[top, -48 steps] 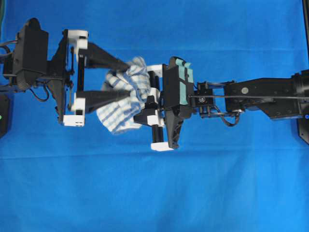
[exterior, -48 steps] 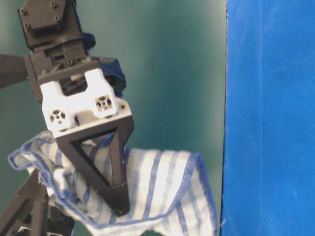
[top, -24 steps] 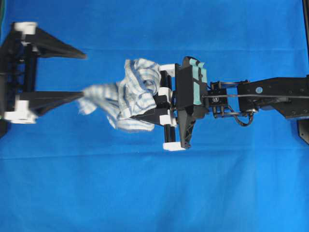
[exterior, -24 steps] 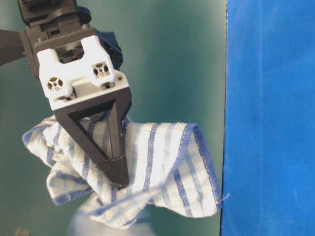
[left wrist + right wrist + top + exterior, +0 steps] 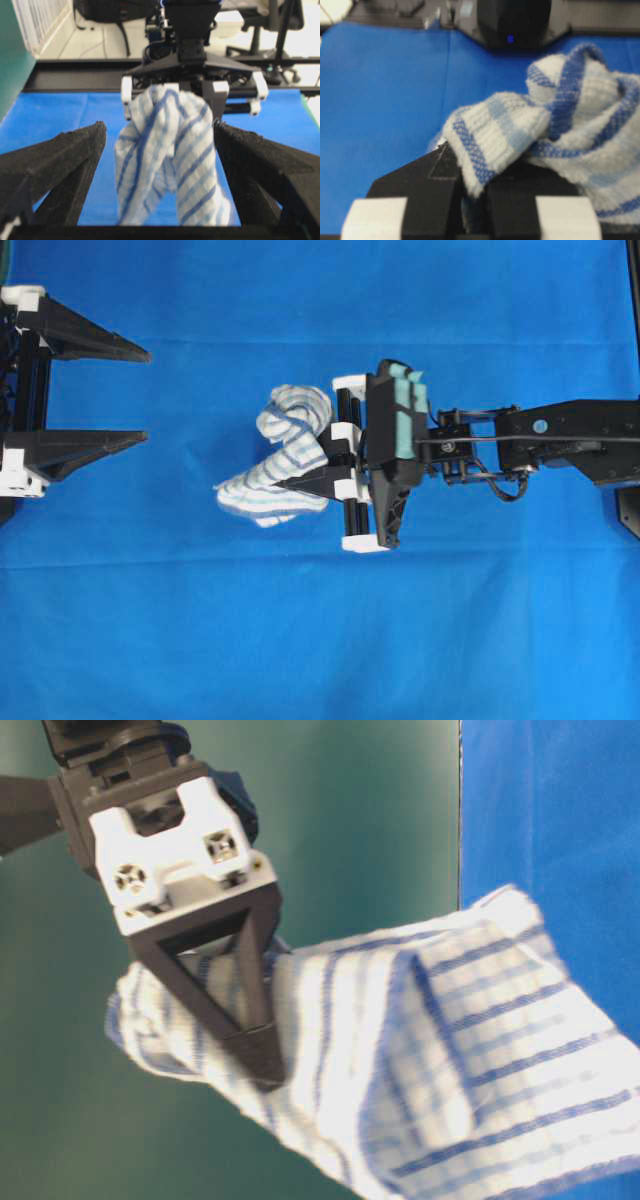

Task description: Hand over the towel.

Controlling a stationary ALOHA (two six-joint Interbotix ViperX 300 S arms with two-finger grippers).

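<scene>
Standing at the far left edge of the overhead view, the left tool (image 5: 140, 395) has its two black fingers spread wide apart with nothing between them, well clear of the towel (image 5: 282, 457). From its own wrist camera the same fingers (image 5: 55, 165) frame the view left and right, and the striped cloth (image 5: 167, 160) hangs in the middle beyond them, touching neither. Further right, near the middle of the blue-covered surface (image 5: 300, 640), the towel is bunched and dangling from the right tool (image 5: 300, 480), whose fingers are closed tight on it; one loop of cloth curls up above the pinch and a flatter tail trails out toward the left. The table-level view shows a black triangular finger (image 5: 235, 1005) pressed against the cloth (image 5: 430, 1050), the towel's free end spreading toward the lower right. In the right wrist view the folds (image 5: 555, 125) are heaped over the closed black fingers (image 5: 425, 175).
</scene>
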